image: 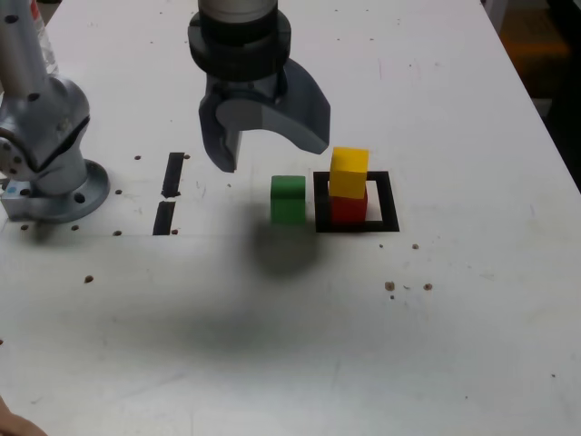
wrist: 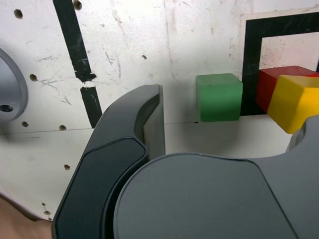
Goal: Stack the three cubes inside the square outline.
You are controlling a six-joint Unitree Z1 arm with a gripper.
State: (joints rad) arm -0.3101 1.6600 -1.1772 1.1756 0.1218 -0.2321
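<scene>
The yellow cube (image: 349,172) sits on the red cube (image: 348,209) inside the black square outline (image: 389,202); the yellow one is slightly askew on top. The green cube (image: 288,199) rests on the white table just outside the outline, on the exterior view's left, close to the tape edge. My gripper (image: 270,154) hangs open above the table, up and to the left of the green cube in the exterior view, with nothing held. In the wrist view one dark finger (wrist: 149,119) stands beside the green cube (wrist: 219,97), with the red cube (wrist: 271,85) and yellow cube (wrist: 296,102) beyond it.
Two short black tape strips (image: 172,174) (image: 164,218) lie left of the green cube in the exterior view. The arm's silver base (image: 54,173) stands at the far left. Small holes dot the table (image: 272,345), whose edge runs along the right (image: 545,118).
</scene>
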